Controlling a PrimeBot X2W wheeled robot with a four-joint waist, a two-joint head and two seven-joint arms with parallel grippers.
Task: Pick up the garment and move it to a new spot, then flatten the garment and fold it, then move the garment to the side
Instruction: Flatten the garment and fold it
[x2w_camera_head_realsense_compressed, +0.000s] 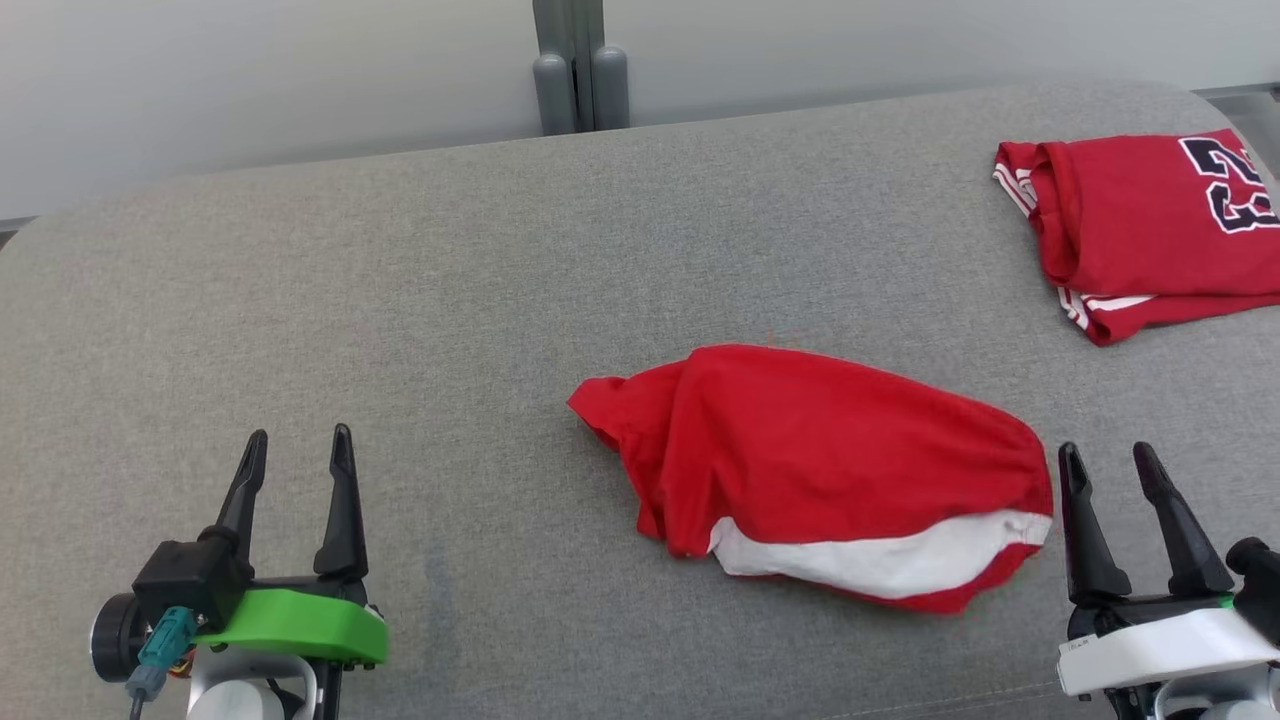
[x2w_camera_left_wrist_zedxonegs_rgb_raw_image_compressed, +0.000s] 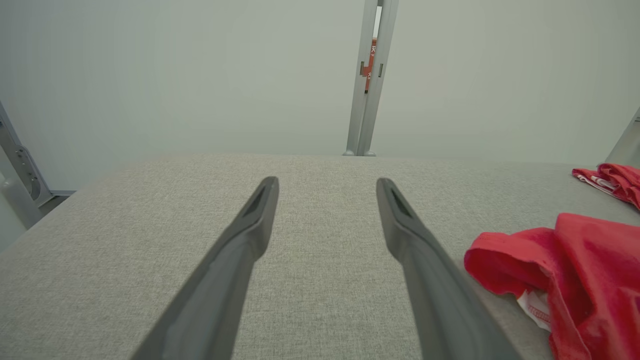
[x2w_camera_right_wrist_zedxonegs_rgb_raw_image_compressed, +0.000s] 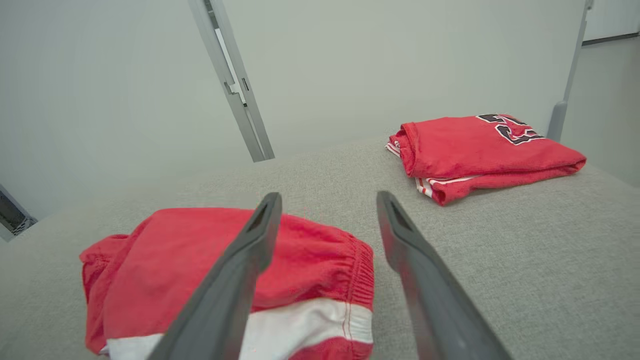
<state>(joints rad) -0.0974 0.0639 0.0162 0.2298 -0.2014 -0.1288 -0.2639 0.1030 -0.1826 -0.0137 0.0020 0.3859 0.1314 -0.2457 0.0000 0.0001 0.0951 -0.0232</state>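
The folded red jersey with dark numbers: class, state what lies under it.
The folded red jersey with dark numbers rests on the grey fabric-covered surface; a red-and-white striped layer peeks out beneath. Anything further under it is covered.

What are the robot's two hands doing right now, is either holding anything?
Left gripper: open, fingers apart, holding nothing.
Right gripper: open, holding nothing, just beside the red garment.

Left pincer (x2w_camera_head_realsense_compressed: 300, 440) at lower left, jaws spread wide, pointing forward, right pincer (x2w_camera_head_realsense_compressed: 1107, 452) at lower right, jaws parted too
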